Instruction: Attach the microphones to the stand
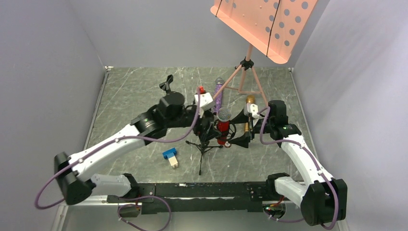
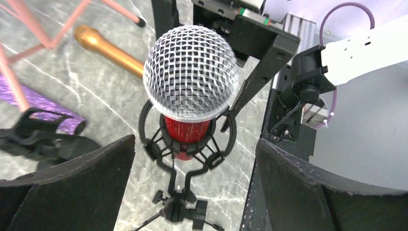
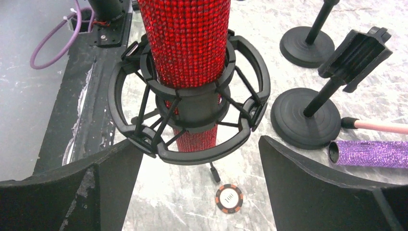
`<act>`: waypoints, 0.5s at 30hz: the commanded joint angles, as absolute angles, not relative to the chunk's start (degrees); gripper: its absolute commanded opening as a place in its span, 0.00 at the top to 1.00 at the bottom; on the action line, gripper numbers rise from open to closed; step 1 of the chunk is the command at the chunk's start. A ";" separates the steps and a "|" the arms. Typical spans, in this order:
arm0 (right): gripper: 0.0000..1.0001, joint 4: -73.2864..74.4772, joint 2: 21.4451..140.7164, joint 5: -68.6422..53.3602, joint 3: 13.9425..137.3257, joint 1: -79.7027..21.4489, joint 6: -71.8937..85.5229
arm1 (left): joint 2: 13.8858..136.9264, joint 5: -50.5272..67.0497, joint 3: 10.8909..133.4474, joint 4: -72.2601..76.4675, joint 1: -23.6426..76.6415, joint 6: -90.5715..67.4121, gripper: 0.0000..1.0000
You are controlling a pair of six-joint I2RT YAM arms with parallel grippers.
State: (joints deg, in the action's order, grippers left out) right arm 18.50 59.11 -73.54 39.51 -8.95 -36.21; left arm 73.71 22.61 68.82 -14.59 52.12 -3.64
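Three microphones in all. The red microphone stands upright in one black cradle. The purple microphone and gold microphone lie flat on the desk. The left pincer and right pincer are both released, flanking the red one without touching. Two round-foot stands are nearby.

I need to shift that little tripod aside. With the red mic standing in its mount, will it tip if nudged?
Probably tippy: the red microphone stands tall, mesh head up, over thin tripod legs. It likely sways too, since the shock mount hangs it on slim struts. Push low, near the legs.
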 commanded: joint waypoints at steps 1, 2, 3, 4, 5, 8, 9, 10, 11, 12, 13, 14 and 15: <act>0.05 23.22 58.10 -72.94 41.59 -9.10 -42.76 | 63.79 17.55 65.64 -11.14 52.30 -1.19 0.01; 0.05 24.96 58.17 -72.54 42.06 -9.07 -44.38 | 61.59 16.40 64.24 -11.05 52.30 -0.86 0.01; 0.05 26.82 58.27 -72.12 42.57 -8.99 -46.20 | 59.42 15.07 62.33 -10.95 52.34 -0.72 0.01; 0.05 28.32 58.32 -71.79 42.95 -8.90 -47.80 | 57.03 13.52 59.99 -10.61 52.26 -0.71 0.01; 0.05 30.16 58.39 -71.09 43.47 -8.77 -49.47 | 54.01 13.07 57.31 -9.98 52.14 -0.70 0.01; 0.05 34.80 58.32 -69.81 44.62 -7.94 -54.13 | 48.18 14.19 47.73 -7.26 51.60 2.94 0.01; 0.05 36.09 58.30 -69.58 45.02 -7.46 -55.44 | 44.97 15.02 43.90 -5.37 51.64 3.94 0.01; 0.05 37.85 58.27 -69.44 45.61 -6.92 -57.04 | 42.40 15.69 39.69 -2.67 51.60 4.83 0.01; 0.04 39.48 58.28 -69.40 46.11 -6.11 -58.52 | 39.84 15.96 33.53 2.49 51.64 5.57 0.01; 0.04 40.71 58.24 -69.42 46.48 -5.79 -59.67 | 37.23 16.08 30.68 6.41 51.60 5.95 0.01; 0.04 41.68 58.09 -69.54 46.65 -4.98 -60.51 | 34.99 15.75 24.65 10.52 51.65 6.31 0.01; 0.04 42.16 57.85 -69.62 46.70 -4.45 -60.92 | 33.03 15.26 20.52 15.24 51.64 6.99 0.02; 0.03 42.26 57.51 -69.69 46.55 -3.93 -61.09 | 31.87 14.87 17.24 19.97 51.65 7.70 0.02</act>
State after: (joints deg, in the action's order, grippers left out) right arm 37.26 59.11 -69.10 44.23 -5.65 -54.22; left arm 36.40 15.68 28.58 2.04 51.79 3.73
